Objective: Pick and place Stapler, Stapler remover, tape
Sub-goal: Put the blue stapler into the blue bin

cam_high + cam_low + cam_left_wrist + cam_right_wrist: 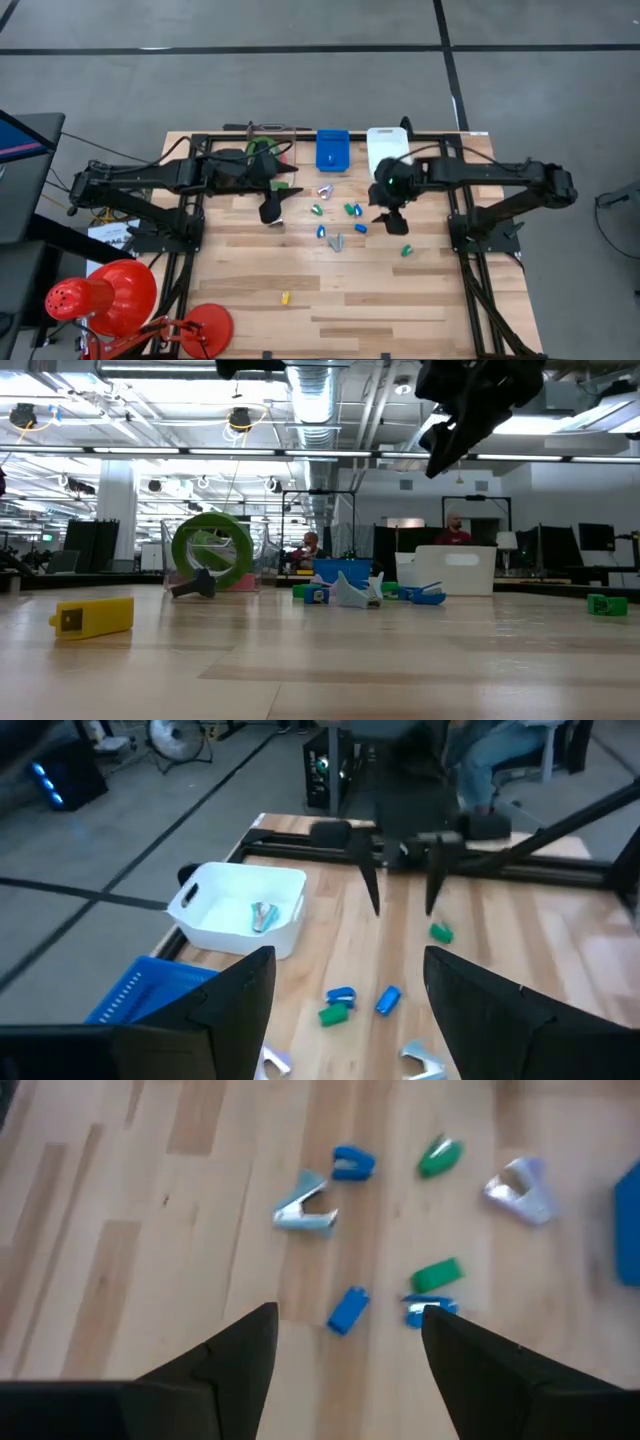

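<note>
High view puts the right gripper (392, 217), jaws wide and empty, above small staplers (353, 211) scattered mid-table. They look light, hard and slippery, so pinch one across its flat sides.

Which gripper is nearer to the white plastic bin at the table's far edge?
Right. The right gripper hovers just in front of the white plastic bin; the left gripper is farther, beyond the blue bin.
</note>
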